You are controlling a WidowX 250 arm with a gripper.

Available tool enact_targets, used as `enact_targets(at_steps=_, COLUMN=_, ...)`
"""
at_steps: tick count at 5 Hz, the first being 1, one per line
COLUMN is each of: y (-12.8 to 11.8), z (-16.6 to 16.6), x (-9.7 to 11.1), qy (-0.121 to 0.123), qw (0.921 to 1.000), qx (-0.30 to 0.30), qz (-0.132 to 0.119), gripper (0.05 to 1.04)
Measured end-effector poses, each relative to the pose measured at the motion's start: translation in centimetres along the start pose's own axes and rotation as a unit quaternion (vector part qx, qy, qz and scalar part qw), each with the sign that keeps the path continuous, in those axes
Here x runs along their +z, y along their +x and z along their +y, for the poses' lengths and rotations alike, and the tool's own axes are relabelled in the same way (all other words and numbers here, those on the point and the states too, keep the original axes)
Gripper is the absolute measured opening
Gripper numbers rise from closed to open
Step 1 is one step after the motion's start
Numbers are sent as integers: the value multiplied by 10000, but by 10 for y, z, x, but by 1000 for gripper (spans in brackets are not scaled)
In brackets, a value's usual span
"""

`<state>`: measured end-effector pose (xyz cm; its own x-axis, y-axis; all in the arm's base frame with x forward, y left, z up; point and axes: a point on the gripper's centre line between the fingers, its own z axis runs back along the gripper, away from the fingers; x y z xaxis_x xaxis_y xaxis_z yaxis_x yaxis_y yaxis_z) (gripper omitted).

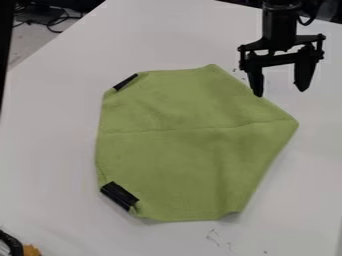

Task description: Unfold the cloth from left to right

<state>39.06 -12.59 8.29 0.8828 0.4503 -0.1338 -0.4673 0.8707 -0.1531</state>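
Green cloth [190,160]: lay spread, a crease crossing its middle to the pointed right corner
Black strips: one [125,82] sat at the cloth's upper-left edge, another [119,195] at its lower-left
Gripper [280,92]: hung pointing down at the cloth's upper-right edge, fingers spread apart
Tabletop [50,150]: white, under the cloth, with dark scuffs just below it
Cables [57,22]: lay beyond the cloth's upper left

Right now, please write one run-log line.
green cloth: spread out, crease across middle | gripper: open, near cloth's upper-right edge | two black strips: at its left side
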Motion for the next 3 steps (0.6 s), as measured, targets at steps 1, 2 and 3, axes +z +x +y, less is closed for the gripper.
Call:
enact_targets(at_steps=1, y=-8, z=16, x=23, qy=76, qw=9999, qx=26, qz=-146, gripper=1001)
enact_targets(at_steps=2, y=-7, z=55, x=20, qy=471, qw=9986, qx=244, qz=9, gripper=1001)
enact_targets(at_steps=3, y=-14, z=82, x=31, qy=699, qw=9970, qx=323, qz=-21, gripper=1001)
